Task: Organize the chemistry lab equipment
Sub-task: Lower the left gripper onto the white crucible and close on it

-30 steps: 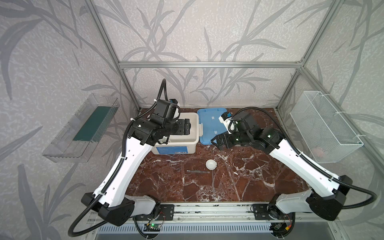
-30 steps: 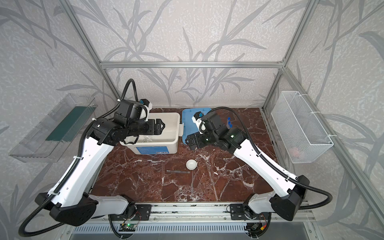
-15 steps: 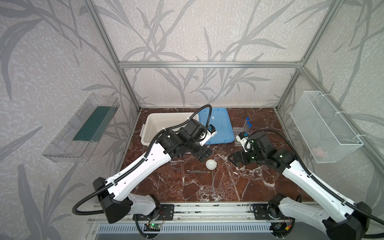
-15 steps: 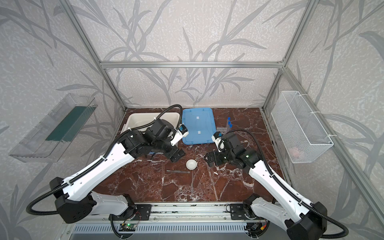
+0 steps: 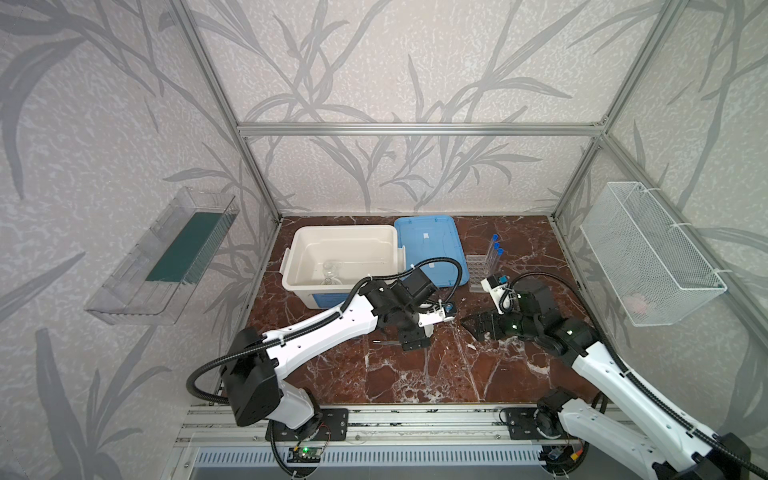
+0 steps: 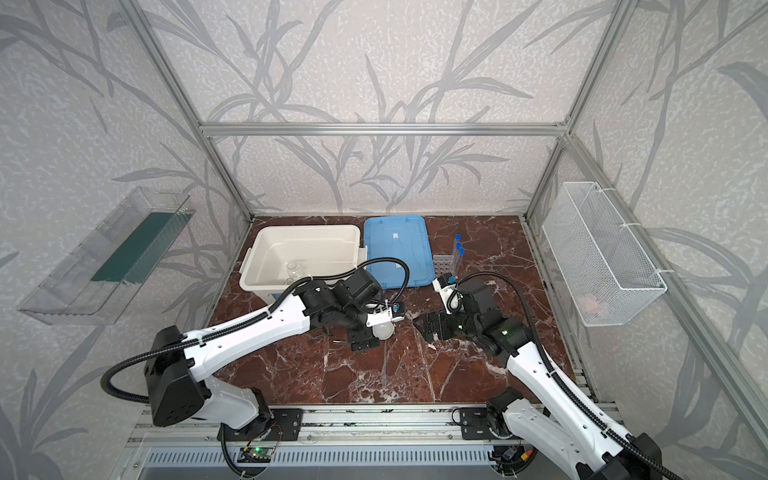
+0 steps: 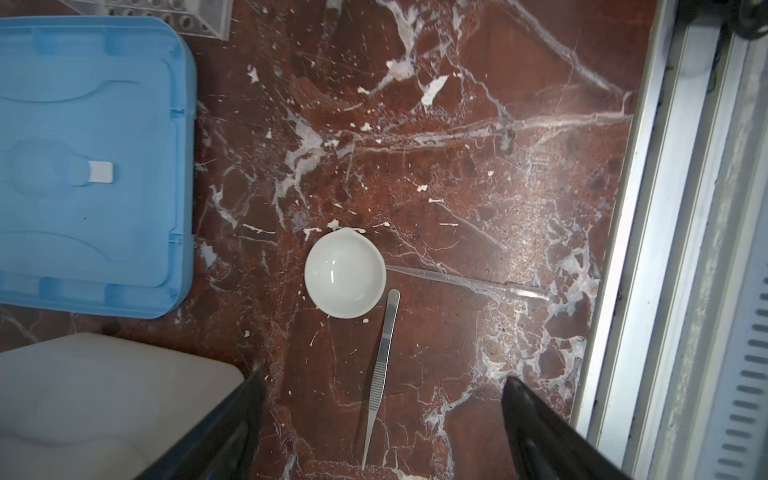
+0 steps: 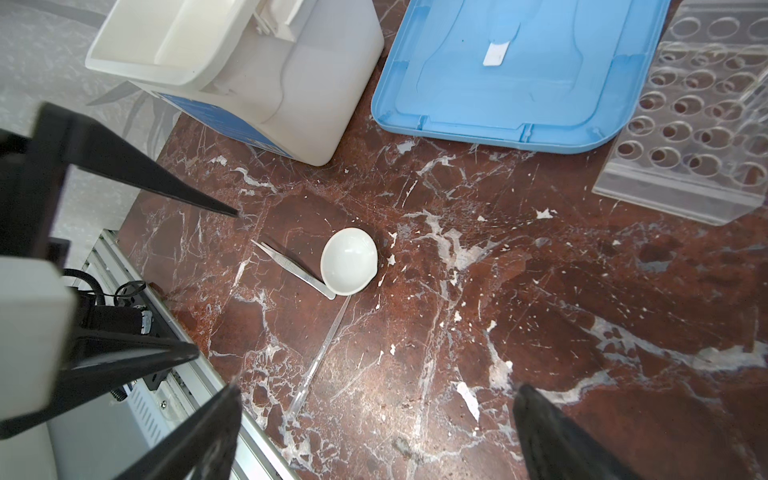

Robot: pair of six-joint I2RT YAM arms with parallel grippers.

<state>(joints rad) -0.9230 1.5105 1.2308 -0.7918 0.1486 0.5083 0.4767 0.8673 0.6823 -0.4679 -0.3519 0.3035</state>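
Note:
The small white dish point(image 7: 345, 274) lies on the marble floor with the metal tweezers point(image 7: 382, 365) touching its rim; a clear pipette point(image 7: 457, 282) lies beside them. My left gripper point(image 7: 384, 374) hangs open above the tweezers, nothing between its fingers point(image 8: 166, 187). In a top view the dish point(image 6: 383, 330) peeks from under the left gripper point(image 6: 363, 338). My right gripper point(image 8: 379, 387) is open and empty over bare floor, right of the dish point(image 8: 349, 262). Blue-capped test tubes point(image 5: 494, 253) stand in the clear grid rack point(image 5: 478, 270). Two small glass vessels point(image 5: 330, 272) sit inside the white tub point(image 5: 299, 249).
The blue lid point(image 5: 428, 245) lies flat between tub and rack. A wire basket point(image 5: 648, 249) hangs on the right wall and a clear shelf point(image 5: 166, 257) on the left wall. An aluminium rail point(image 5: 374, 415) borders the front edge.
My left arm swung from over the tub forward to the dish and tweezers. The right arm drew back from the lid toward the front right. Both grippers stayed open.

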